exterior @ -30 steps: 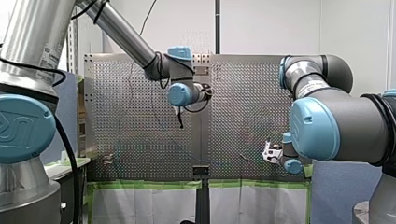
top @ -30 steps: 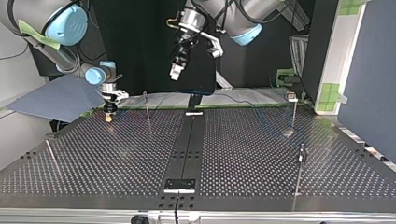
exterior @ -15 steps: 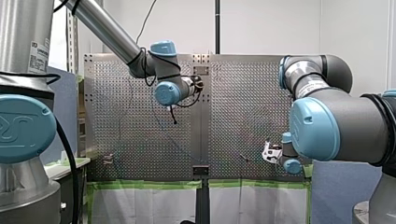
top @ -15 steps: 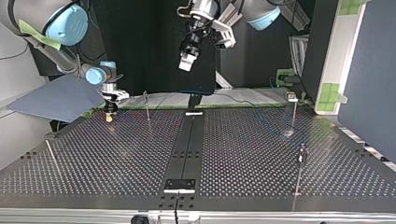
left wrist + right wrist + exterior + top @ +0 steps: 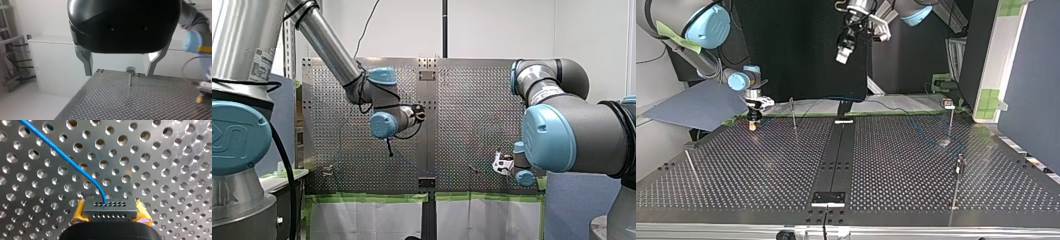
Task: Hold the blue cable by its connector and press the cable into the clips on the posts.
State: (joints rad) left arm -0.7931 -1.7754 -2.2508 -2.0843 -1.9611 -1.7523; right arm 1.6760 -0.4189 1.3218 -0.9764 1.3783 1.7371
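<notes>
At right pincer (image 5: 110, 208): one connector (image 5: 110, 212), one cable (image 5: 65, 157); on the table, perhaps four posts (image 5: 951, 120).

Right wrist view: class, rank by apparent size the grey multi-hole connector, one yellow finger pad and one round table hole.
1. Grey multi-hole connector
2. Yellow finger pad, partly hidden
3. Round table hole; holes vary with nearness
</notes>
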